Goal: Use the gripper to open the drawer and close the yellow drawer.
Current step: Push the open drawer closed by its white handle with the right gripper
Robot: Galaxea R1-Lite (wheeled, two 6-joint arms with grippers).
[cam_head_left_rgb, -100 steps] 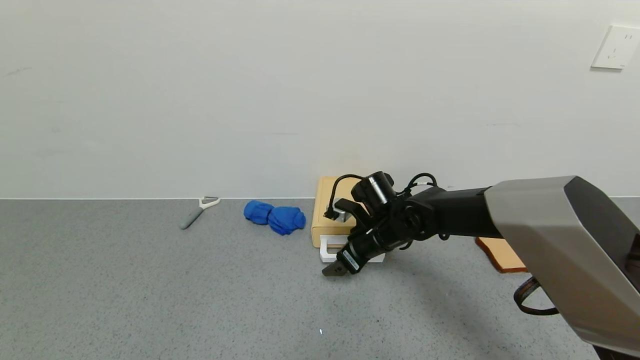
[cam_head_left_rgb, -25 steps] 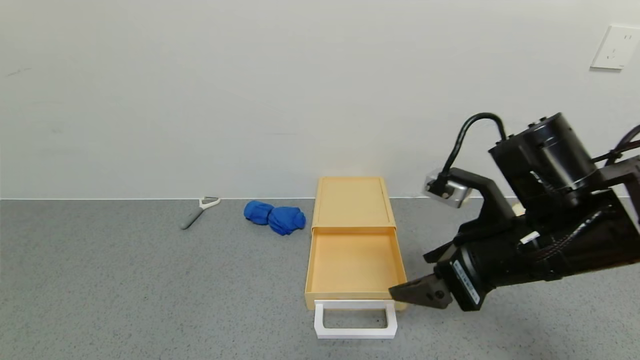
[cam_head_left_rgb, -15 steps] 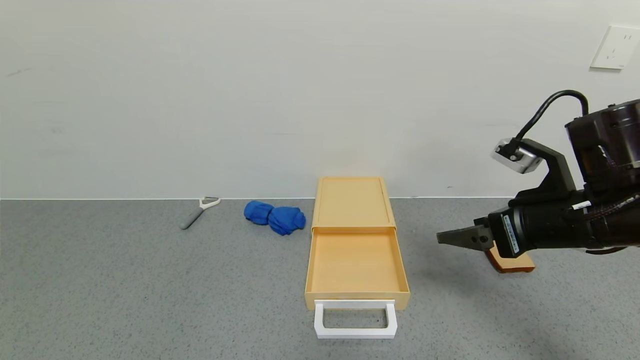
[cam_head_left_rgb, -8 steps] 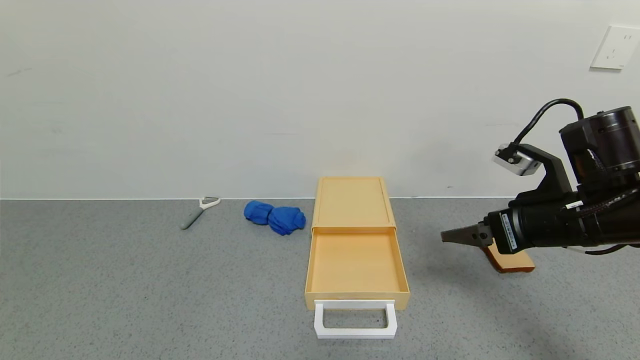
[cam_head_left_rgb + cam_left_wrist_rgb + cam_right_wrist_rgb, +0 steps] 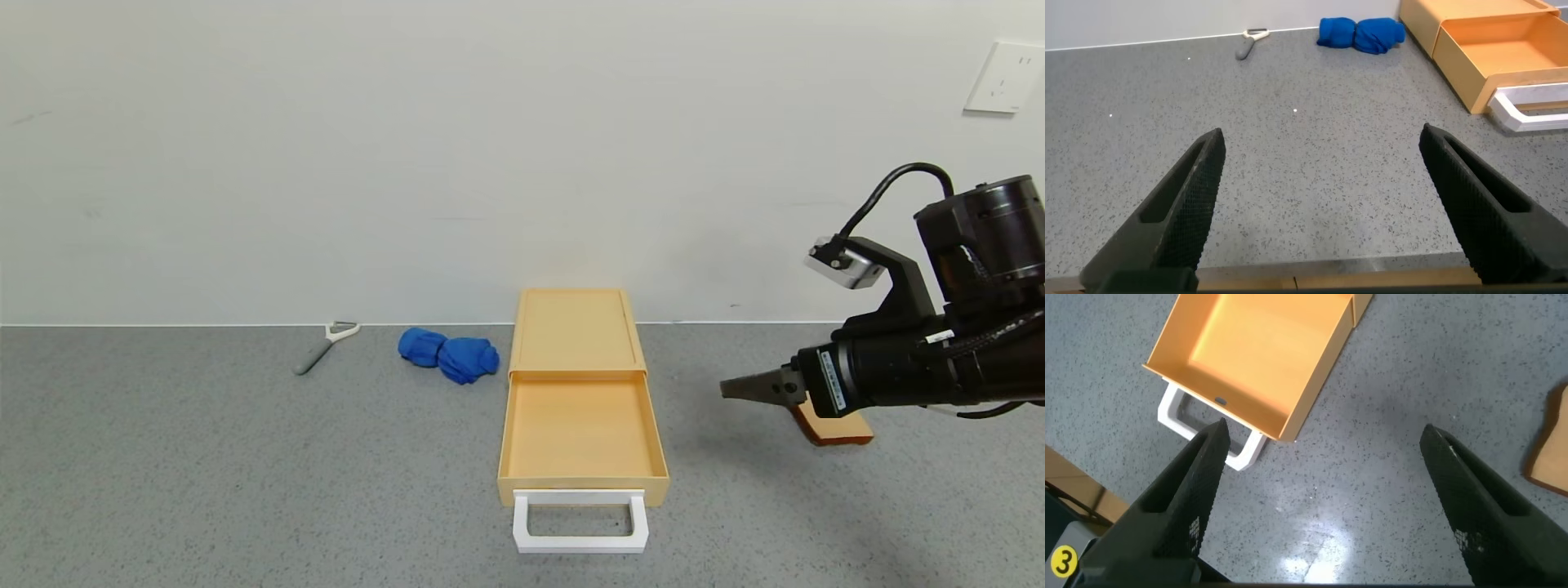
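Writing first: a small white label on my right gripper [image 5: 747,387] has print too fine to read. In the right wrist view a yellow disc with the digit "3" [image 5: 1063,560] sits at one corner of the picture; what it is stuck to is cut off.

My right gripper hangs above the right part of the table [image 5: 204,474], fingertips pointed toward the drawer [image 5: 580,408] and well apart from it. Its wrist view shows both fingers [image 5: 1188,498] spread wide, nothing between them. It partly hides a tan toast slice [image 5: 837,426] lying behind it.

The drawer stands at the middle of the table, its back against the rear edge. Tray pulled out toward the front edge, white loop handle [image 5: 580,523] foremost.

My left gripper [image 5: 1331,208] is out of the head view; its own camera shows it raised, just short of the table's front edge, fingers spread wide, holding nothing.

Along the rear edge, left of the drawer: a blue cloth [image 5: 449,354], then a grey peeler [image 5: 322,345].

White wall socket [image 5: 1002,77], upper right, partly cut off.
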